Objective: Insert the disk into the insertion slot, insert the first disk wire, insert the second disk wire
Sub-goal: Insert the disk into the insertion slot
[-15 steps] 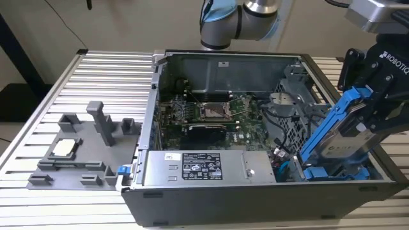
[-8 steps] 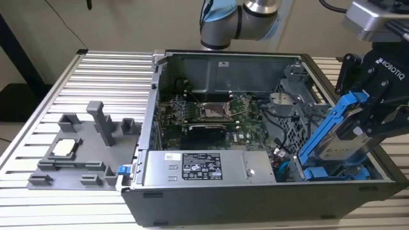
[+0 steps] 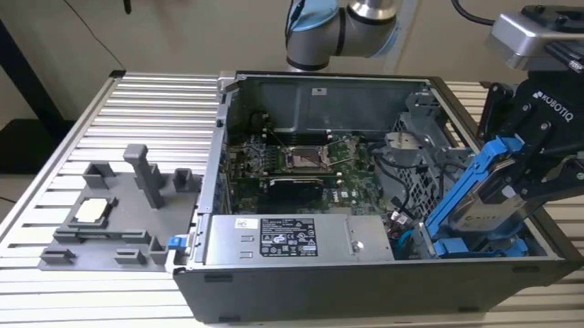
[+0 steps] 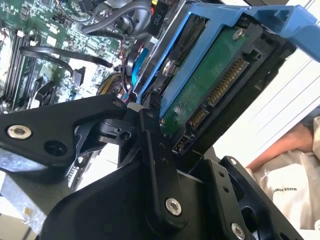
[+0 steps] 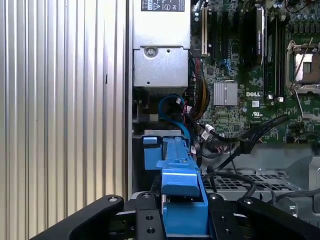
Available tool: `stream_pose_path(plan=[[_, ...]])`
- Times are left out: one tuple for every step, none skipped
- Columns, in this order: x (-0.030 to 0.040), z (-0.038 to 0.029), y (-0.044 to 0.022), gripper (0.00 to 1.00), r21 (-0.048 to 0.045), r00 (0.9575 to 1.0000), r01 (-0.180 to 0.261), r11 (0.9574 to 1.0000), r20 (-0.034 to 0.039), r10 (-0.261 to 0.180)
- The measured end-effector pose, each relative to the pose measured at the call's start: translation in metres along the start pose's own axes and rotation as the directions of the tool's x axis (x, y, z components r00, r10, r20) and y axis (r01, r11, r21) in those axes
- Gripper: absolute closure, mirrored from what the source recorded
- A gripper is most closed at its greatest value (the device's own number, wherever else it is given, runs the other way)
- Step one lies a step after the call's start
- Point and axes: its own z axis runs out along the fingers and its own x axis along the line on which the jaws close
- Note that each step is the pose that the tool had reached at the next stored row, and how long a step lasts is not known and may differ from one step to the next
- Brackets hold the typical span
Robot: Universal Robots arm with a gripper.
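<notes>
In the exterior view my gripper [image 3: 515,171] is shut on the disk [image 3: 483,195], a blue-framed drive held steeply tilted over the right end of the open computer case [image 3: 365,294]. Its lower end dips toward the drive cage [image 3: 422,179]. The insertion slot lies behind the disk, and I cannot tell whether the disk has entered it. Another blue-framed drive [image 3: 482,247] lies just below. The second wrist view shows the disk's [image 4: 215,85] green board and connectors between my fingers [image 4: 150,145]. In the first wrist view the blue carrier [image 5: 180,182] sits in my gripper [image 5: 185,217]. A blue wire [image 5: 172,106] and black wires [image 5: 250,140] lie loose by the cage.
The power supply [image 3: 292,239] and the motherboard [image 3: 301,157] take up the rest of the case. A grey fixture [image 3: 119,212] with upright posts stands on the slatted table [image 3: 164,102] at the exterior view's left. A person's sleeve [image 4: 290,175] is beside the case.
</notes>
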Motion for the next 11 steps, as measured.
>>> stream_pose_path(plan=[[0.0, 0.0006, -0.0001, 0.67, -0.0004, 1.0, 0.0, 1.0, 0.0003, 0.0], [0.0, 0.0013, -0.0001, 0.67, -0.0007, 1.0, 0.0, 1.0, 0.0011, 0.0], [0.0, 0.002, -0.0001, 0.67, -0.0011, 1.0, 0.0, 1.0, 0.0015, 0.0], [0.0, 0.0029, -0.0002, 0.67, -0.0018, 1.0, 0.0, 1.0, 0.002, 0.0], [-0.0001, 0.0039, -0.0003, 0.67, -0.0028, 1.0, 0.0, 1.0, 0.0021, 0.0], [-0.0001, 0.0049, -0.0004, 0.67, -0.0045, 1.0, 0.0, 1.0, 0.002, 0.0], [-0.0001, 0.0063, -0.0005, 0.67, -0.0059, 1.0, 0.0, 1.0, 0.0022, 0.0], [-0.0001, 0.0077, -0.0005, 0.67, -0.0069, 1.0, 0.0, 1.0, 0.0022, 0.0], [-0.0002, 0.0091, -0.0005, 0.67, -0.0076, 1.0, 0.0, 1.0, 0.0021, 0.0], [-0.0002, 0.0107, -0.0006, 0.67, -0.0083, 1.0, 0.0, 1.0, 0.0022, 0.0], [-0.0002, 0.0124, -0.0007, 0.67, -0.0089, 1.0, 0.0, 1.0, 0.0022, 0.0]])
